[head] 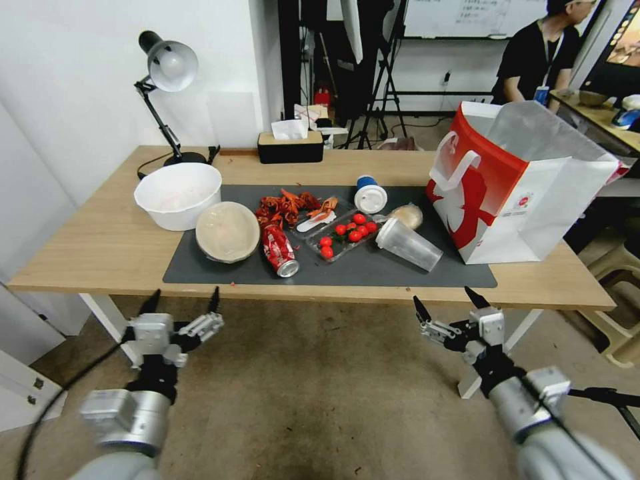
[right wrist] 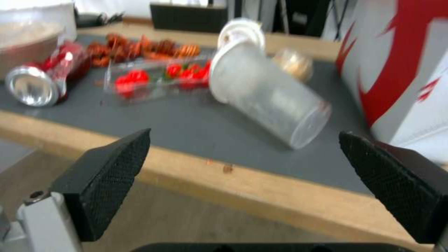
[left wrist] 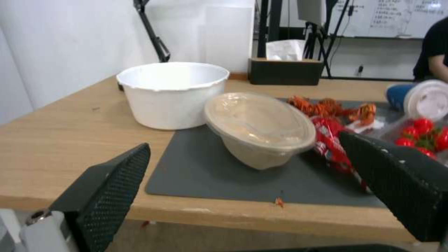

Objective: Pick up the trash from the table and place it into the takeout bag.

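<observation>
Trash lay on the light-wood counter [head: 100, 247]: the clear plastic cup [head: 408, 244], on its side beside the red-and-white paper takeout bag [head: 513, 187], looked light, crushable, best gripped mid-body. Both the left end effector [head: 181, 303] and right end effector [head: 448, 305] hovered spread.
</observation>
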Robot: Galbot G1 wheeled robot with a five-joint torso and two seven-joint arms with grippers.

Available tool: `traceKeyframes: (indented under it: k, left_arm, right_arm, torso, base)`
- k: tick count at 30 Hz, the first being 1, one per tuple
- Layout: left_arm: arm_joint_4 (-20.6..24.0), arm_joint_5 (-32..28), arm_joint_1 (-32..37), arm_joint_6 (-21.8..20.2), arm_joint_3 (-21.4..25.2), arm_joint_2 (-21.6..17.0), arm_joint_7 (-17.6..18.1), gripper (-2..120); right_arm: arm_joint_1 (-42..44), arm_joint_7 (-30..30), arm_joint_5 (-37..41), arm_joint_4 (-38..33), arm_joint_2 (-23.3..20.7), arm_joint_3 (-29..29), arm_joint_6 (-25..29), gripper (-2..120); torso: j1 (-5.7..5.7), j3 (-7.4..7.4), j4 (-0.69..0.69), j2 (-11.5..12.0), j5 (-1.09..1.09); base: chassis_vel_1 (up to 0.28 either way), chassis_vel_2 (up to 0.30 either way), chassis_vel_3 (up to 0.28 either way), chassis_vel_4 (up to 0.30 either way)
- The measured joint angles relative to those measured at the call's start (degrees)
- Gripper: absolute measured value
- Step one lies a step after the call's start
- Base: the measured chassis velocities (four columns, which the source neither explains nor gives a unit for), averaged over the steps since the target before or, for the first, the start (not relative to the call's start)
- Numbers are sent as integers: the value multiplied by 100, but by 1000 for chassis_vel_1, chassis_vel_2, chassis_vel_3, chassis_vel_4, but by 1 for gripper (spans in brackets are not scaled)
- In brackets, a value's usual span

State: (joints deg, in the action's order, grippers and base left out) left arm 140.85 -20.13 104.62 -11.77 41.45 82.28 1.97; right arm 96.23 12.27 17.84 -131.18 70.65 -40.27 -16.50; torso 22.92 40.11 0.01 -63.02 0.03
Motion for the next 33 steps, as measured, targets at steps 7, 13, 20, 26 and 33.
traceKeyframes:
  k: [7,13,20,26,33]
  left_arm:
    - [31,-380,-9,-179,145,-93,-115,100]
    - [-2,-370,-8,-160,144,-92,-128,100]
    - [-55,-335,-21,-100,125,-70,-162,100]
    - [-80,-316,-32,-89,109,-52,-179,100]
    - [-94,-310,-25,-76,100,-41,-188,100]
  right_arm:
    - [-20,0,26,65,1,-15,-7,100]
    - [-14,-18,15,80,6,-15,5,100]
    - [7,-27,-4,81,8,-17,20,100]
    - [23,-33,-7,82,14,-26,27,100]
    - [24,-49,-5,68,26,-27,29,100]
  torso:
    - [0,0,-2,0,-2]
    - [0,0,-2,0,-3]
    - [0,0,-1,0,-3]
    - [0,0,-1,0,-3]
    - [0,0,-1,0,-3]
  base:
    - [0,0,0,0]
    - [0,0,0,0]
    - [0,0,0,0]
    - [0,0,0,0]
    - [0,0,0,0]
